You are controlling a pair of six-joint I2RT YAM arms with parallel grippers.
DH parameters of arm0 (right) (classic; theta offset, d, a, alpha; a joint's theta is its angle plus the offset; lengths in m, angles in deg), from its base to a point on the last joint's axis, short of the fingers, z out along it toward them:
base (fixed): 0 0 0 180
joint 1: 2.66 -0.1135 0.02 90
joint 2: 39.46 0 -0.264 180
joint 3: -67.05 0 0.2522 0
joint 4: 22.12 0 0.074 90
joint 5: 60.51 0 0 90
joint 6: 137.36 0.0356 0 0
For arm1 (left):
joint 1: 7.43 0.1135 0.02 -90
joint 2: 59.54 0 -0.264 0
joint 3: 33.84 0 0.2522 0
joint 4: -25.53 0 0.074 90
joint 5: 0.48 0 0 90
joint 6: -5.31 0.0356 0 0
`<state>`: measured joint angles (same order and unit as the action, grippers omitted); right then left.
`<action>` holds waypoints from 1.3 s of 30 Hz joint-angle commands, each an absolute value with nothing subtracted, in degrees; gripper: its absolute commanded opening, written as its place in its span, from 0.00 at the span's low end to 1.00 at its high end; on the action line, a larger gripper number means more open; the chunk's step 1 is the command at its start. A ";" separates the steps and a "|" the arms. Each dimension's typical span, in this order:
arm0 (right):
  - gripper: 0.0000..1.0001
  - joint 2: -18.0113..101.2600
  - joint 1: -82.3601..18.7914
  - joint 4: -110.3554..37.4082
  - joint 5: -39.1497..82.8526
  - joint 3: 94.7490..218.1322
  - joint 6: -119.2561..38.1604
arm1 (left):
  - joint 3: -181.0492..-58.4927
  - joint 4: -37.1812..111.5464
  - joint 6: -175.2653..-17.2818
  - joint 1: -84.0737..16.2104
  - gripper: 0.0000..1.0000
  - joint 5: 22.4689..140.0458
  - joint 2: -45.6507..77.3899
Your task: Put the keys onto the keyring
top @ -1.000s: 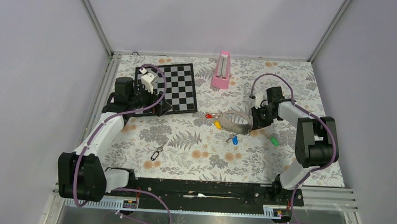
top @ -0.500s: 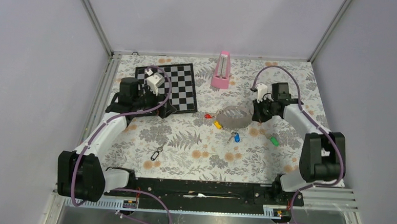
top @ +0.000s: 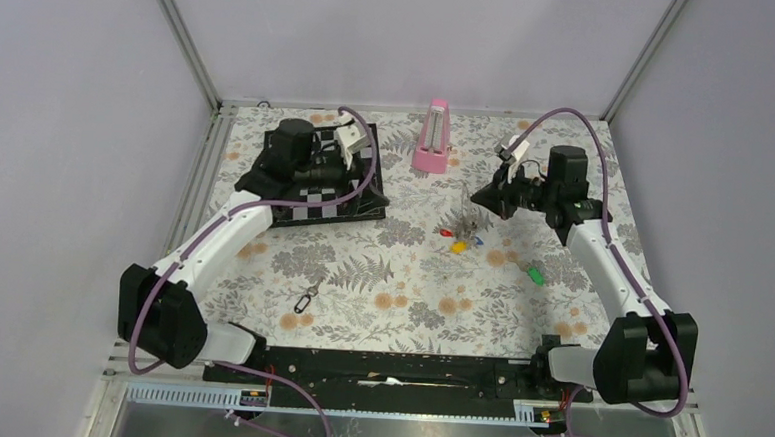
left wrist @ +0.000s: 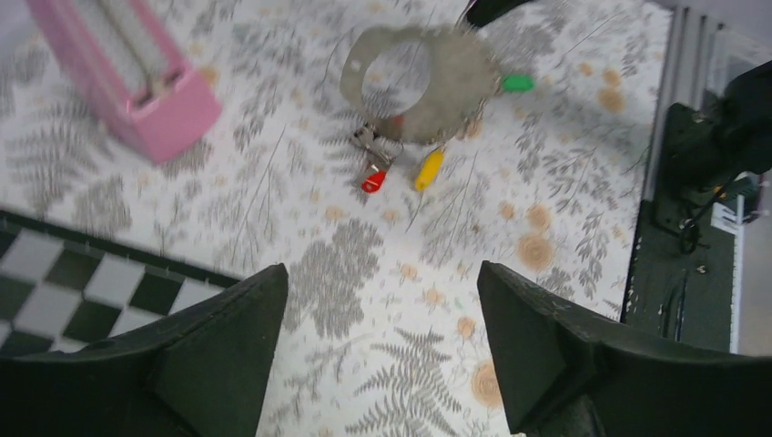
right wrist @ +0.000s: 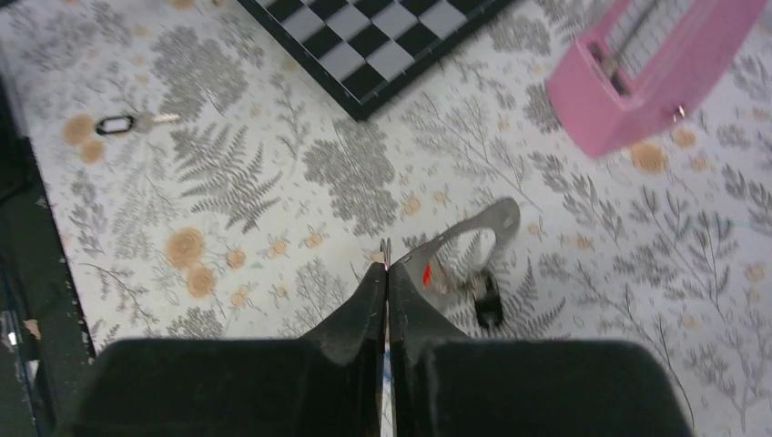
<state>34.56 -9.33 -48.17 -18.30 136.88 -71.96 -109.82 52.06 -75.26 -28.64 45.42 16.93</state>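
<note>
My right gripper [top: 480,196] is shut on the keyring [top: 467,211], a thin grey loop held up above the table. Red [top: 447,233], yellow [top: 458,246] and blue [top: 477,240] tagged keys dangle from it. In the right wrist view the closed fingertips [right wrist: 387,273] pinch the keyring [right wrist: 469,241], with a red tag [right wrist: 426,273] beside them. A green-tagged key [top: 535,275] lies on the cloth below the right arm. A black-tagged key [top: 306,299] lies apart at front left. My left gripper [top: 363,182] hovers open and empty over the chessboard, facing the keyring [left wrist: 410,82].
A black and white chessboard [top: 342,156] lies at back left under the left arm. A pink metronome [top: 434,136] stands at back centre. A floral cloth [top: 400,289] covers the table, with metal frame rails along its edges.
My right gripper closed on the keyring and lifted it off the cloth, keys now dangling. My left arm swung right across the chessboard toward the ring.
</note>
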 commanded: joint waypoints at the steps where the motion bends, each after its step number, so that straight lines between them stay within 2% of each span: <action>1: 0.01 30.96 -10.16 -32.64 -30.88 136.73 -63.42 | -118.26 49.44 -76.43 -31.29 0.77 36.92 19.99; 5: 0.01 31.34 -10.82 -19.66 -35.62 134.93 -50.41 | -122.74 49.38 -77.89 -34.24 0.70 33.81 23.32; 10: 0.01 31.67 -12.32 -9.54 -37.90 132.14 -40.11 | -124.62 49.18 -77.24 -38.12 0.69 32.36 25.26; 19: 0.03 31.44 -14.96 -5.61 -40.44 129.53 -36.89 | -122.61 44.36 -76.87 -40.60 0.70 30.49 25.58; 24: 0.03 31.17 -15.65 -2.55 -41.14 128.12 -34.96 | -121.55 41.95 -77.57 -40.98 0.64 29.08 25.88; 39: 0.03 30.86 -17.17 -1.61 -41.35 126.69 -34.57 | -120.90 40.19 -75.99 -41.02 0.55 28.97 27.06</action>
